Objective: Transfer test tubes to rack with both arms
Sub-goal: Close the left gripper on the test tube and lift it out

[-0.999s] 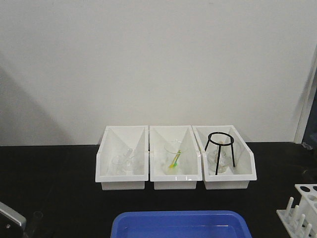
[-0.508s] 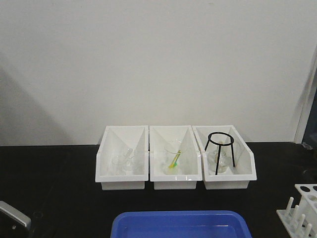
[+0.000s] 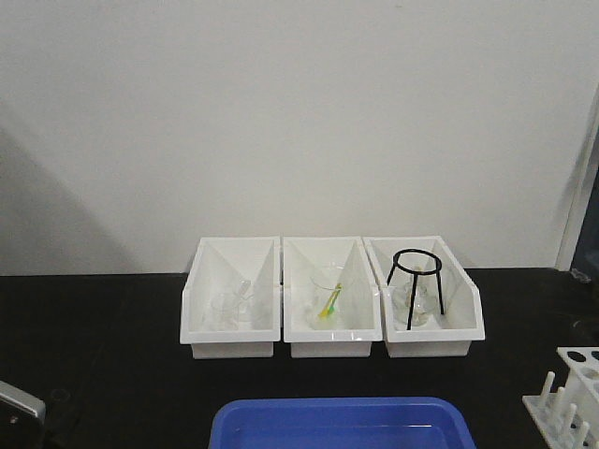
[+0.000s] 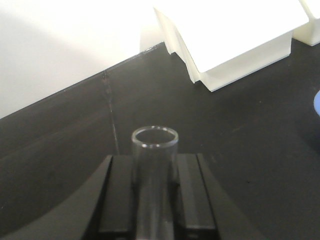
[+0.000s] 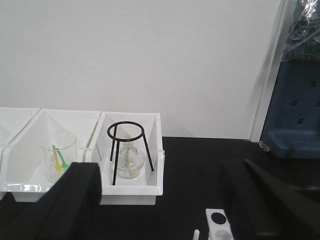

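A black counter [image 3: 112,355] carries a blue tray [image 3: 342,426] at the front, three white bins [image 3: 332,297] by the wall, and a white rack [image 3: 571,393] at far right (only partly in view). The right gripper [image 5: 160,167] hangs with fingers spread wide. The left gripper [image 4: 155,157] fingers clasp a clear test tube [image 4: 154,190], well apart from the rack.

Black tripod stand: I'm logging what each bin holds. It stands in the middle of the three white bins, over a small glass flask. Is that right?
Not quite. The black tripod stand is in the rightmost bin of the three, not the middle one. The front-facing view shows this, and the right wrist view agrees. It does stand over a small glass flask.
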Robot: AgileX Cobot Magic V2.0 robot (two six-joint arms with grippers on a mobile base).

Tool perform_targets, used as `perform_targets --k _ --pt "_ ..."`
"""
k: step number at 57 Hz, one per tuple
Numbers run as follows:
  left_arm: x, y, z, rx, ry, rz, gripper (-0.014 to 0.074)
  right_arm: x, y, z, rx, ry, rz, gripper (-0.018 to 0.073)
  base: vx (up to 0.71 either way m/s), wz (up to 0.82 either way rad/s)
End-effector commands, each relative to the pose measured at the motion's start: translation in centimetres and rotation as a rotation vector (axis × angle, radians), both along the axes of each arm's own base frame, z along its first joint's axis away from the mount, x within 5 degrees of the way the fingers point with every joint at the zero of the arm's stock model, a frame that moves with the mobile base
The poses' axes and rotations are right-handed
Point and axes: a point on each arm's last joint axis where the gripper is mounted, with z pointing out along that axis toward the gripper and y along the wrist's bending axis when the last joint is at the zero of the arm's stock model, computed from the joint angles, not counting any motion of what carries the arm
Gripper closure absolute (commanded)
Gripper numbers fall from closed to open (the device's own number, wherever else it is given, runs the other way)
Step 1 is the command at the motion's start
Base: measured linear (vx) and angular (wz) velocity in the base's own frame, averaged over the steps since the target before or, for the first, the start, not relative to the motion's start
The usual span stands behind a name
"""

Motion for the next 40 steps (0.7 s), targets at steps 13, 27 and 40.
perform_targets --k 13,27,40 --pt "0.6 -0.1 2.2 -0.031 -0.143 0.008 0.0618 -0.1 0.0 2.0 -0.011 -0.118 0.004 0.001 0.0 0.0" --pt "-0.9 0.1 5.7 -0.067 -0.247 0.003 0.0617 -0.1 0.0 2.0 -0.01 -0.118 0.004 0.001 0.0 0.0" --pt "-2.8 0.3 10.6 -0.111 -0.301 -0.014 0.0617 -0.1 0.0 2.0 0.006 -0.118 0.003 0.001 0.0 0.0"
